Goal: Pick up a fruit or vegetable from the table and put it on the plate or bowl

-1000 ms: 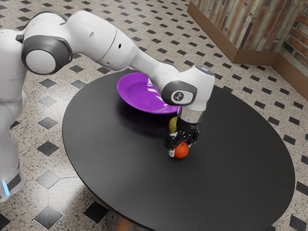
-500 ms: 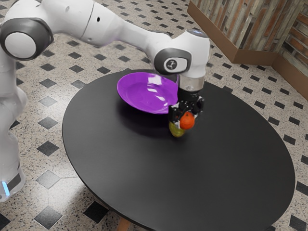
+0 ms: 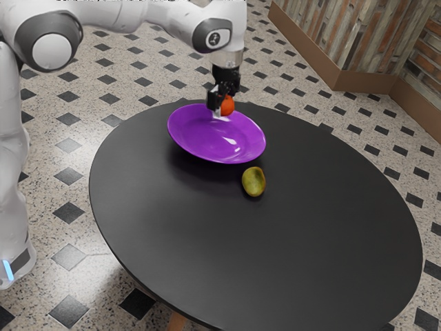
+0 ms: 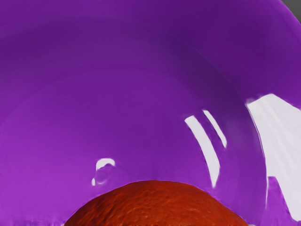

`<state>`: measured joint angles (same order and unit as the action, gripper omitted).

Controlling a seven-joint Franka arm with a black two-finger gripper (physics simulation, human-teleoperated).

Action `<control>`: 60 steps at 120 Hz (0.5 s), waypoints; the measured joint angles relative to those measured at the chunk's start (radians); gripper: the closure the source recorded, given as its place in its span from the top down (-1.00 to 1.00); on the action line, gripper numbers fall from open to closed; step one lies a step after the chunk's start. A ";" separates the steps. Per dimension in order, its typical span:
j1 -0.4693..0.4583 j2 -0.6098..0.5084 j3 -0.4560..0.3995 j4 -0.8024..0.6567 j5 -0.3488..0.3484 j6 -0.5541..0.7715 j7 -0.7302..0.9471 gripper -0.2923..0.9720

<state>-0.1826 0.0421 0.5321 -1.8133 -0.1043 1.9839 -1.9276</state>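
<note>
arm [image 3: 148, 15] extended over purple plate [image 3: 196, 138], gripper [image 3: 222, 107] pointing down, clasping orange fruit [image 3: 227, 105]

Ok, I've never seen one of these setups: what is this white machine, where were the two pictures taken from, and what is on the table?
The white machine is a simulated robot arm with one black two-finger gripper at its end. The exterior view comes from a camera at the arm's side. The wrist view comes from a camera on the arm's hand, looking down past the gripper.

On the round black table sit a purple plate and, near its rim but not touching it, a yellow-green fruit.

The gripper is shut on an orange-red fruit and holds it in the air over the plate. In the wrist view that fruit is the red-orange dome nearest the camera, with the plate's shiny purple inside beneath it.
</note>
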 joint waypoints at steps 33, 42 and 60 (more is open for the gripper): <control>-0.192 0.005 -0.002 0.000 -0.012 0.001 0.008 0.02; -0.172 0.010 -0.002 0.000 -0.017 0.001 0.011 0.02; -0.080 0.029 -0.001 0.000 -0.038 0.002 0.022 0.02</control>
<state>-0.2624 0.0707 0.5307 -1.8133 -0.1425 1.9855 -1.9057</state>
